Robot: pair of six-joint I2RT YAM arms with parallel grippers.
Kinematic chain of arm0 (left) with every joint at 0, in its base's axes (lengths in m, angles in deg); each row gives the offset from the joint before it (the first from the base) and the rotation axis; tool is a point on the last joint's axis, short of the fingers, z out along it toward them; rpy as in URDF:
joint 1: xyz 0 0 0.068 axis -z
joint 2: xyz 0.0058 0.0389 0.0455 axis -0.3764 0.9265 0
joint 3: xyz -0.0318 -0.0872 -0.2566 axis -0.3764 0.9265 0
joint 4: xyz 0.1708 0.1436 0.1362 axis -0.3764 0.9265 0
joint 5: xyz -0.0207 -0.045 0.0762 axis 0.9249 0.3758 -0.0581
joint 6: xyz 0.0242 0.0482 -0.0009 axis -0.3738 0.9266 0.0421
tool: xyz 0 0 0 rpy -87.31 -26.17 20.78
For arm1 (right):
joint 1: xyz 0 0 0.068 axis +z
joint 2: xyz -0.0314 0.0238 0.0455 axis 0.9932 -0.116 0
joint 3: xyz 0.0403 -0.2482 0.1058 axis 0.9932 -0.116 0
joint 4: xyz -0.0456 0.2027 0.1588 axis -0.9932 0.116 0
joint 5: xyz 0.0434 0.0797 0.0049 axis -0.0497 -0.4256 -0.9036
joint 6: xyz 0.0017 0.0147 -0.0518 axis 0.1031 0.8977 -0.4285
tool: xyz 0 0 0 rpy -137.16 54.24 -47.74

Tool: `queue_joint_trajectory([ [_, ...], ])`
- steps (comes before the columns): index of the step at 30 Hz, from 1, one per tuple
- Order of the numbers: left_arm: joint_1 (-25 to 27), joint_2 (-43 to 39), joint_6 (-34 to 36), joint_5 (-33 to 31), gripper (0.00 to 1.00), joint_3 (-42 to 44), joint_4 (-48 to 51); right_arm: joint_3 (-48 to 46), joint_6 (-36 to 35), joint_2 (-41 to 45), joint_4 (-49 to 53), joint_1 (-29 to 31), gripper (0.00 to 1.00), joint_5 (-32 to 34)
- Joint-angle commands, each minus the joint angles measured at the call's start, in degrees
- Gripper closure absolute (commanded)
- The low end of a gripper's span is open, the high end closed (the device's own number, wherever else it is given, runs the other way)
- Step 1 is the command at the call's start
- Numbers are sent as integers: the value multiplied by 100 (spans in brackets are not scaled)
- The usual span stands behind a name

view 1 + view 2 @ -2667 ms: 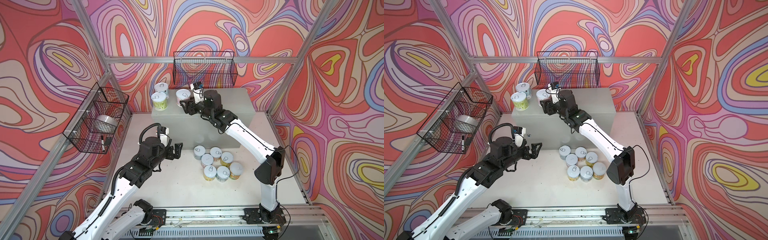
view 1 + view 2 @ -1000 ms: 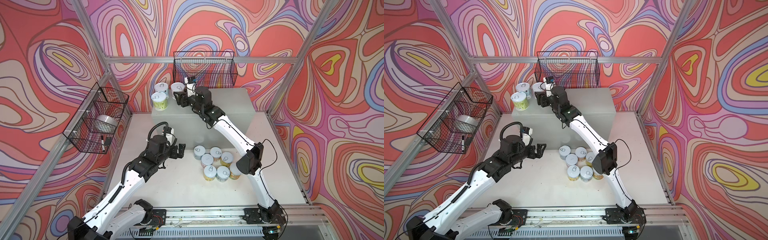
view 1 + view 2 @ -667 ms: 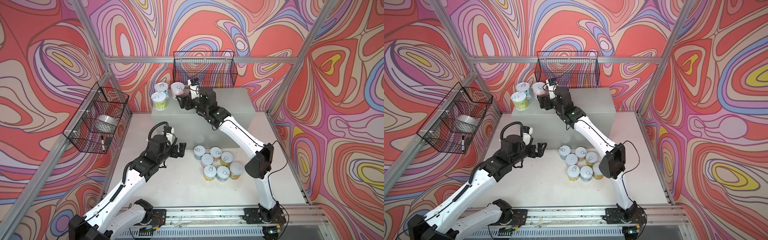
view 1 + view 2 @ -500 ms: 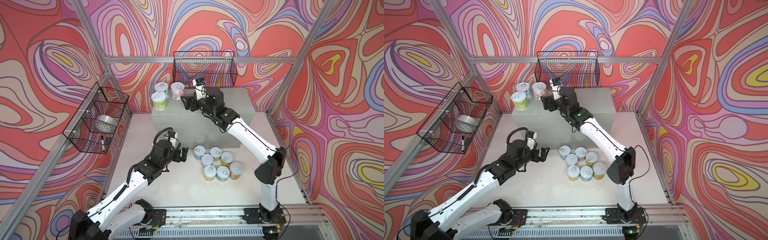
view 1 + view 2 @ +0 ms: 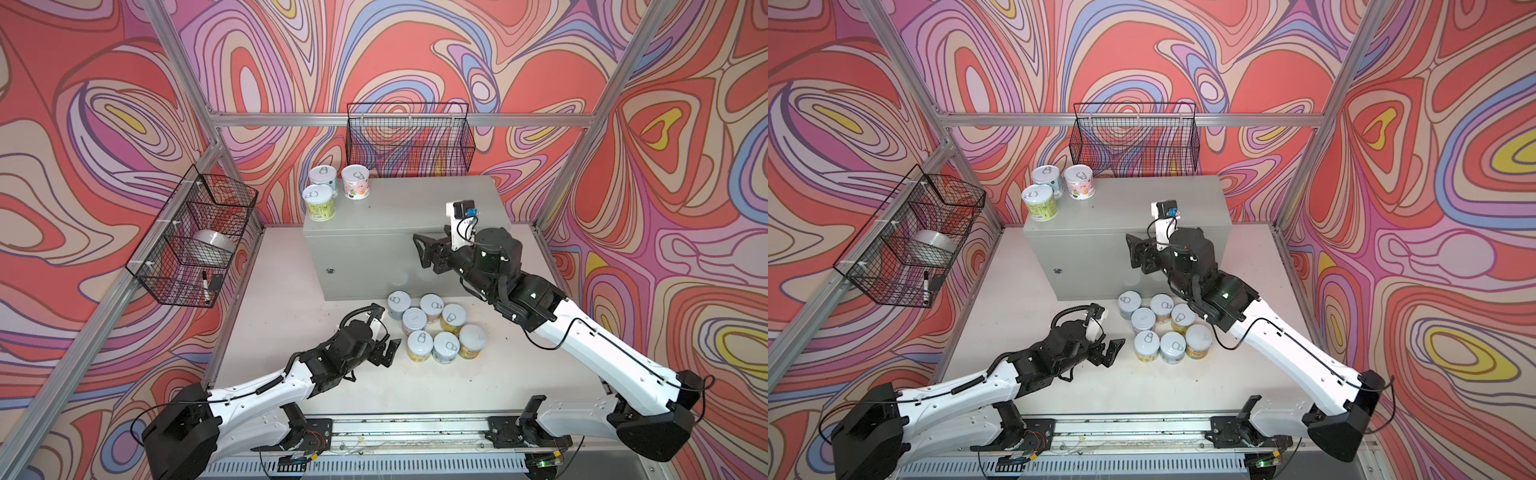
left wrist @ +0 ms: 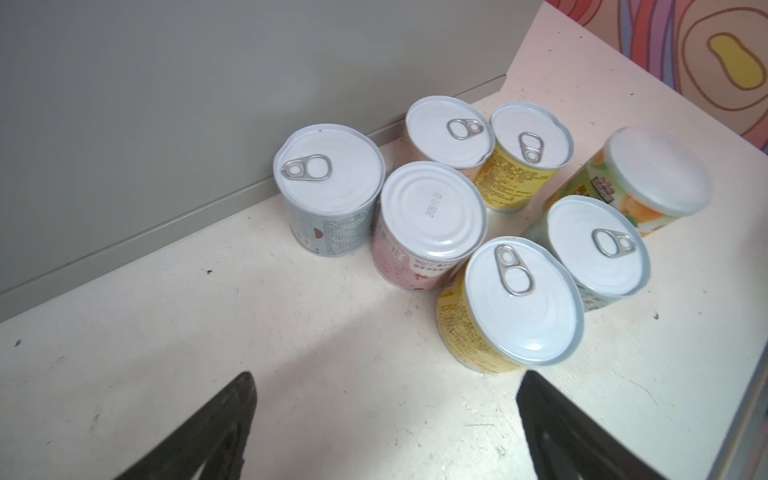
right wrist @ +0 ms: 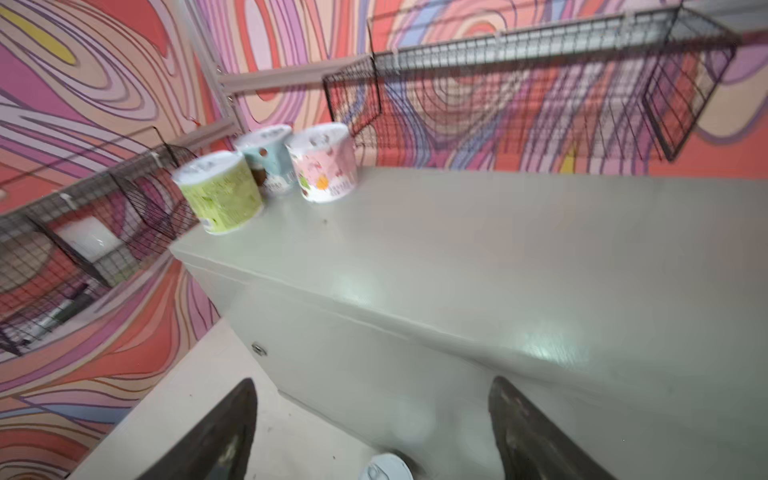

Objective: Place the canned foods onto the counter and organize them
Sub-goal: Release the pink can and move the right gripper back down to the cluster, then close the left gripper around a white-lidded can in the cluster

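Three canned foods stand at the back left corner of the grey counter (image 5: 415,208) (image 5: 1133,208): a green one (image 5: 318,203) (image 7: 218,193), a blue one (image 5: 323,178) and a pink one (image 5: 355,182) (image 7: 326,164). Several more cans (image 5: 436,328) (image 5: 1163,328) stand clustered on the table against the counter's front. My left gripper (image 5: 390,353) (image 6: 384,415) is open and empty, low on the table just left of the nearest yellow can (image 6: 511,307). My right gripper (image 5: 419,251) (image 7: 370,415) is open and empty, in front of the counter's front edge and above the cluster.
A black wire basket (image 5: 409,141) hangs on the back wall over the counter. A second wire basket (image 5: 195,245) on the left wall holds a tape roll and a marker. Aluminium posts frame the cell, and a rail (image 5: 415,432) runs along the front.
My right gripper let go of the pink can on the counter, opened wider and drew back to the right and forward. My left gripper came down toward the cans on the table.
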Motion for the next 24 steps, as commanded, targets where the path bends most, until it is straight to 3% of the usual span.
queue_joint_trajectory([
  [1,121,175,-21,145,0,189,-653,-499,582,336,418,37,8,553],
  [15,908,1960,34,128,0,-281,-1613,-1110,952,458,993,46,7,780],
  [24,922,2591,-45,0,0,-450,-2005,-1101,872,409,983,38,7,854],
])
